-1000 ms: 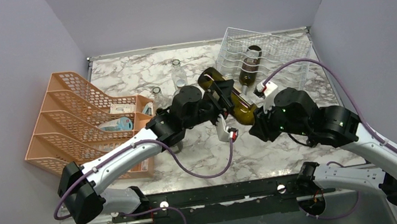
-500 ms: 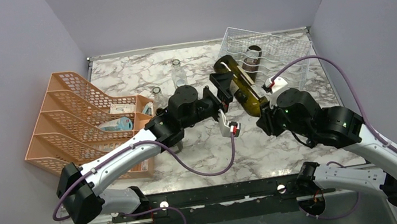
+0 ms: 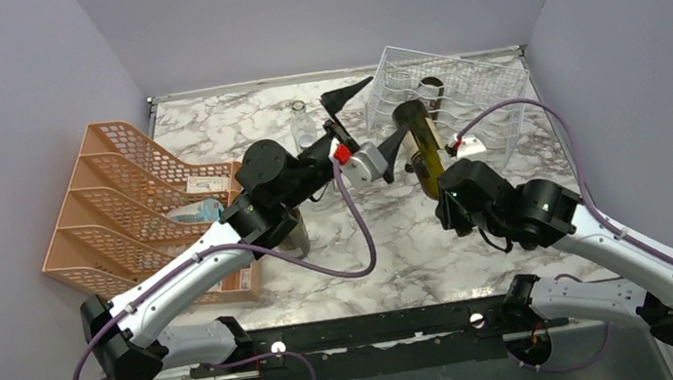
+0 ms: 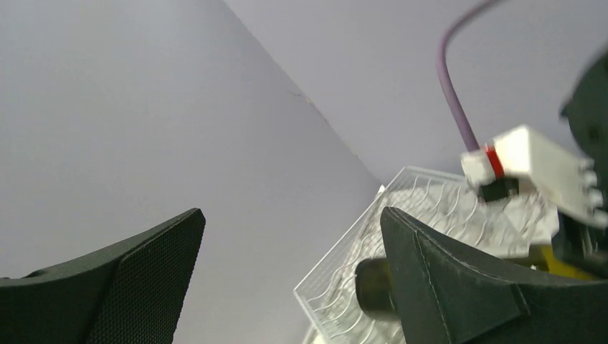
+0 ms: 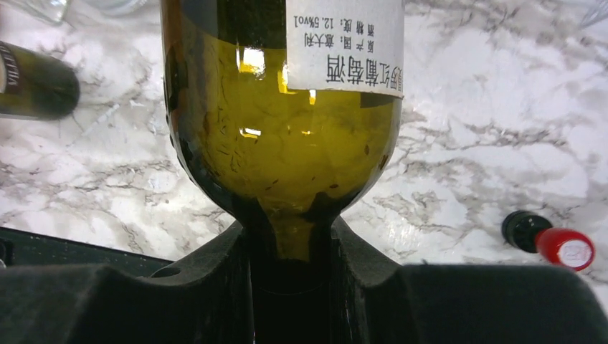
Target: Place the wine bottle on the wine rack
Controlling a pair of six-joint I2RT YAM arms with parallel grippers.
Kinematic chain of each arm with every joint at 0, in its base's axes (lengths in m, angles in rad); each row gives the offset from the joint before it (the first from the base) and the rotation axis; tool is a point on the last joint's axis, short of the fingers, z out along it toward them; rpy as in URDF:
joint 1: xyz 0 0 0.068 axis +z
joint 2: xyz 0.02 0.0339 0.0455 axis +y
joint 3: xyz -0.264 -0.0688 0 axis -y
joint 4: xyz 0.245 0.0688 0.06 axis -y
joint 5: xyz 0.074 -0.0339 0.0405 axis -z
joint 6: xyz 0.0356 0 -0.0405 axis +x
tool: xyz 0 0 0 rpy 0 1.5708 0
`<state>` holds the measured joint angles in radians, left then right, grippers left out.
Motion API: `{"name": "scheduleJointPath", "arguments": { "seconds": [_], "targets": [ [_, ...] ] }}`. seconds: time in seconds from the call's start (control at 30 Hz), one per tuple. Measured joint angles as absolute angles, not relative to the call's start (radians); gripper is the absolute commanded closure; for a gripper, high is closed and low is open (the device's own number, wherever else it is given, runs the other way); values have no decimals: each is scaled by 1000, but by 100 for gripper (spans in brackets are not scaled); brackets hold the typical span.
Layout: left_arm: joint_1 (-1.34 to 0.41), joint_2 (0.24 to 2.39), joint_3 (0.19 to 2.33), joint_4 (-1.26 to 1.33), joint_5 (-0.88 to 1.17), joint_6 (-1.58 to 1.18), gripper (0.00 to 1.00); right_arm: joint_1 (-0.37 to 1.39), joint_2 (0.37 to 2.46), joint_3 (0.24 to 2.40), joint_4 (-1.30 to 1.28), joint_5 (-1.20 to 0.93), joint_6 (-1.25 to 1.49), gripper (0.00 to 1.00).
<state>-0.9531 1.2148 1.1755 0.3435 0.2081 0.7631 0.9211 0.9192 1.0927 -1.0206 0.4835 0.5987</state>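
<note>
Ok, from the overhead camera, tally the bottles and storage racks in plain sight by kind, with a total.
Wine bottles: 2, the held wine bottle and the racked bottle
Clear glass bottle: 1
Wine rack: 1
Orange mesh organizer: 1
Total: 5

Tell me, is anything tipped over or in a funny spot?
Yes. The green wine bottle isn't standing: the right gripper pinches its neck, so it hangs slanted in the air by the wine rack. A dark bottle stands upright on the marble table. Nothing looks spilled.
</note>
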Motion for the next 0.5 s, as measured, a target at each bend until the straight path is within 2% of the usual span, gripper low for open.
{"name": "scheduleJointPath", "arguments": {
  "seconds": [0.27, 0.5],
  "targets": [
    [-953, 1187, 1162, 394, 51, 368, 1, 921, 922, 940, -994, 445, 731, 99],
    [-953, 1097, 1074, 281, -72, 107, 1, 920, 922, 902, -997, 462, 831, 99]
  ]
}}
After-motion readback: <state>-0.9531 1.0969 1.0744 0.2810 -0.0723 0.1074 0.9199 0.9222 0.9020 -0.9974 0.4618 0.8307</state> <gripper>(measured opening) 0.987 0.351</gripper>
